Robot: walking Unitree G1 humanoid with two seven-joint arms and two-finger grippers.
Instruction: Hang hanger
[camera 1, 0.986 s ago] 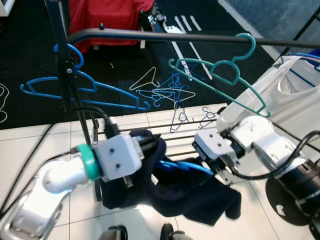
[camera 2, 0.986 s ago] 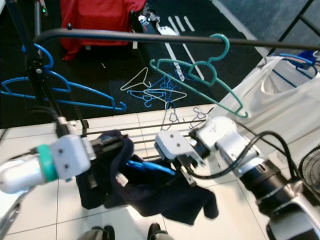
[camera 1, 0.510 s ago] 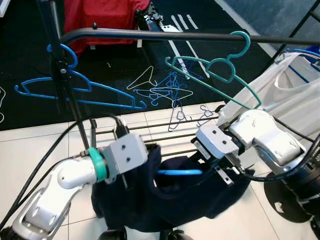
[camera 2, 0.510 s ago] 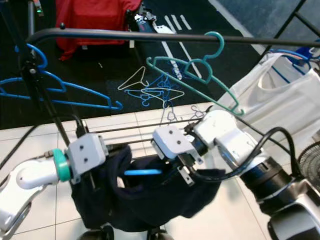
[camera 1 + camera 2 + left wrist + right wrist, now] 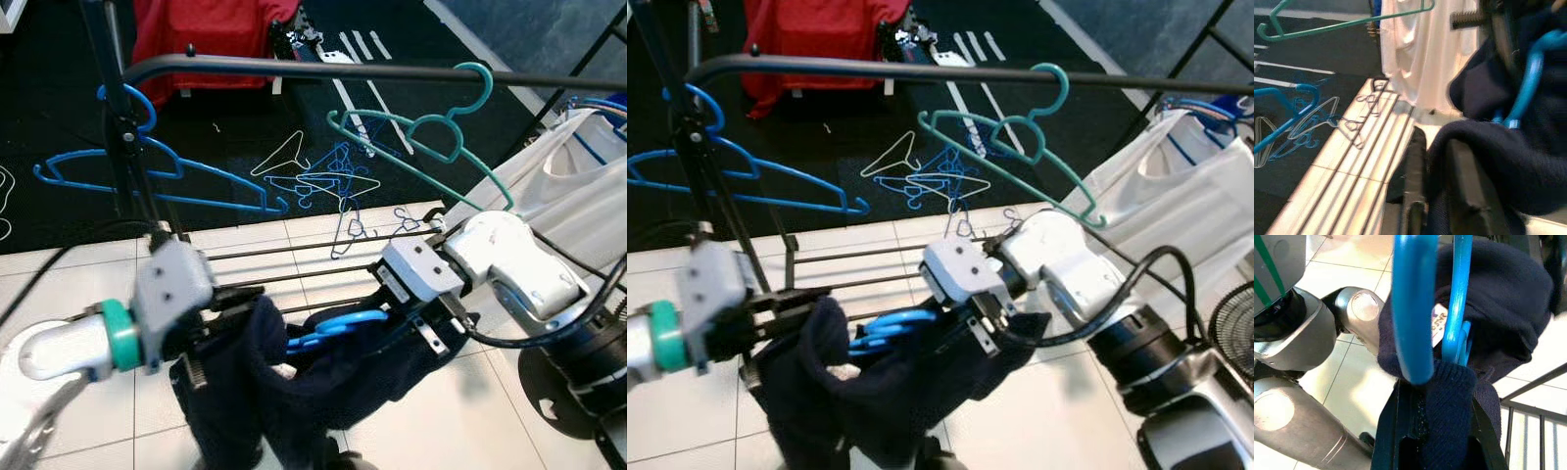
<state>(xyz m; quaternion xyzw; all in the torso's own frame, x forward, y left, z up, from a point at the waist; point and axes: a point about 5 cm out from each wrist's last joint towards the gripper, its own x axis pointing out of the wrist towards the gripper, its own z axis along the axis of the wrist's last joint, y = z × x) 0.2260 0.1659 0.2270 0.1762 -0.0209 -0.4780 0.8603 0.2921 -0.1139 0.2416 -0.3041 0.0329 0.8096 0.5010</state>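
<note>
A black metal clothes rail (image 5: 294, 69) crosses the top of the head views; a teal plastic hanger (image 5: 431, 147) and a blue plastic hanger (image 5: 157, 176) hang on it, and a white garment (image 5: 578, 196) hangs at the right. Below the rail, a dark navy knitted garment (image 5: 284, 382) stretches between both arms. The left gripper (image 5: 230, 304) pinches its cloth, and the right gripper (image 5: 1435, 396) is closed on another fold beside the bright blue plastic hanger (image 5: 328, 328) — this one sits inside the garment, mostly covered. Thin wire hangers (image 5: 323, 181) lie on the dark carpet (image 5: 59, 225).
</note>
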